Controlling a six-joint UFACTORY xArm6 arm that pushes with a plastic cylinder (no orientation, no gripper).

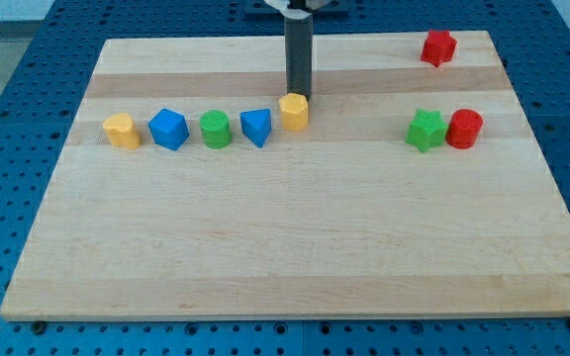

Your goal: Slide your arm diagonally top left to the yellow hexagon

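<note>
Row, left to right: yellow heart, blue block, green cylinder, blue wedge, yellow hexagon. Your tip sits just above the hexagon, seemingly touching: approach looks finished, so only hold. No jaws on this rod.

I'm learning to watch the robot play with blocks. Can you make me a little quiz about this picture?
1. True or false: my tip is right by the yellow hexagon.
2. Which block sits alone near the view's top right corner? A) red star B) green cylinder C) yellow heart
3. Fill in: the red cylinder touches the green ____.

Key: 1 true, the tip sits just above the hexagon in the view. 2 A. 3 star.
</note>
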